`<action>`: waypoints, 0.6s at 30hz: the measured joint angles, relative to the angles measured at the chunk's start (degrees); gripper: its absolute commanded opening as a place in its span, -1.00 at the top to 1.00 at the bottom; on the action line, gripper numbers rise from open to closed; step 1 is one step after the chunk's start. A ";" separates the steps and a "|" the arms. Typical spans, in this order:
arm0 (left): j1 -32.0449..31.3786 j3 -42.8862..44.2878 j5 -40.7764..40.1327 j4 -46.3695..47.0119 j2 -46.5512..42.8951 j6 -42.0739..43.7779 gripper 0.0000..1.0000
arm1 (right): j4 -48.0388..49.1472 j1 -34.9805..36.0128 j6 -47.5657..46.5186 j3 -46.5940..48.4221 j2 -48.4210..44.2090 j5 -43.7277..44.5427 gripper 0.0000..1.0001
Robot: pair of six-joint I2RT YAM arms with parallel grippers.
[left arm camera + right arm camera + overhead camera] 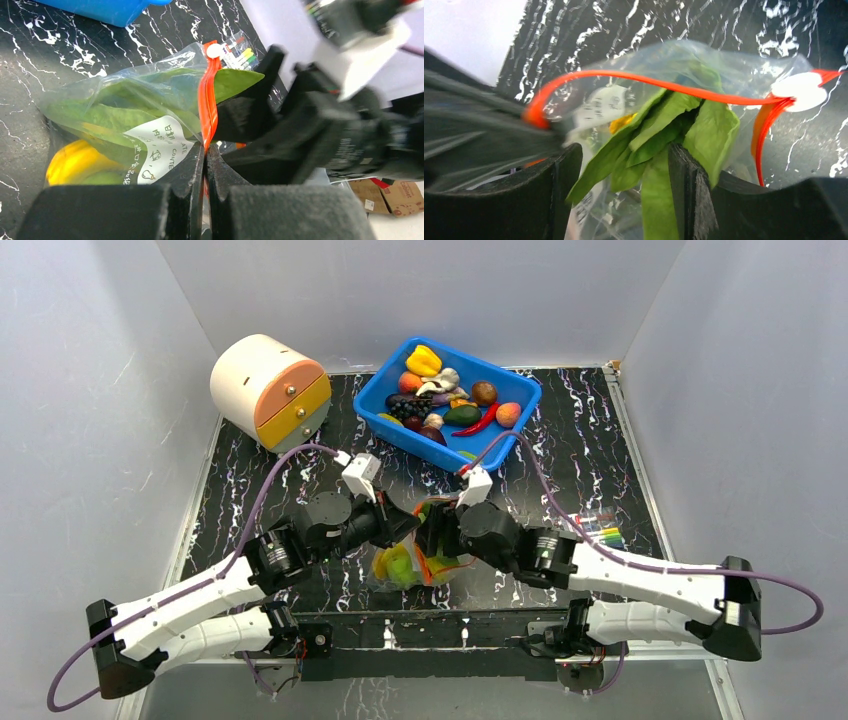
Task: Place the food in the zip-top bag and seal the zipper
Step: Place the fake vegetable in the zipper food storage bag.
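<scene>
The clear zip-top bag (408, 562) lies between my two grippers near the front of the table. My left gripper (205, 155) is shut on its orange-red zipper (209, 110), pinching the strip at the mouth. Inside the bag I see a yellow banana (70, 160) and long green leaves (125, 105). The leaf tips (659, 125) stick out through the mouth, under the zipper (649, 81). My right gripper (624, 165) is open, and the leaves hang loosely between its fingers (686, 175). The white slider (799, 91) sits at the far end of the strip.
A blue bin (520, 405) holding several more toy fruits and vegetables stands at the back. A round cream drawer unit (270, 390) sits at the back left. A small pack of markers (600, 532) lies to the right. White walls close in the black marbled table.
</scene>
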 measured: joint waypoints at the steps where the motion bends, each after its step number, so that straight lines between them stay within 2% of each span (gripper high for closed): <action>1: 0.00 0.00 -0.22 -0.09 -0.04 0.02 1.00 | -1.84 0.02 -0.94 1.90 -0.66 -0.42 -0.32; 5: 0.04 0.00 -0.76 -0.28 -0.15 0.24 1.00 | -8.72 0.00 -4.61 7.96 -3.06 -1.36 -0.35; 8: 0.02 0.00 -0.68 -0.61 -0.15 0.42 1.00 | -12.92 0.02 -6.58 11.80 -3.28 -1.55 -0.29; 18: 0.02 0.63 -0.63 -1.31 0.26 1.81 1.00 | -24.28 0.00 -9.92 15.47 1.22 0.46 0.13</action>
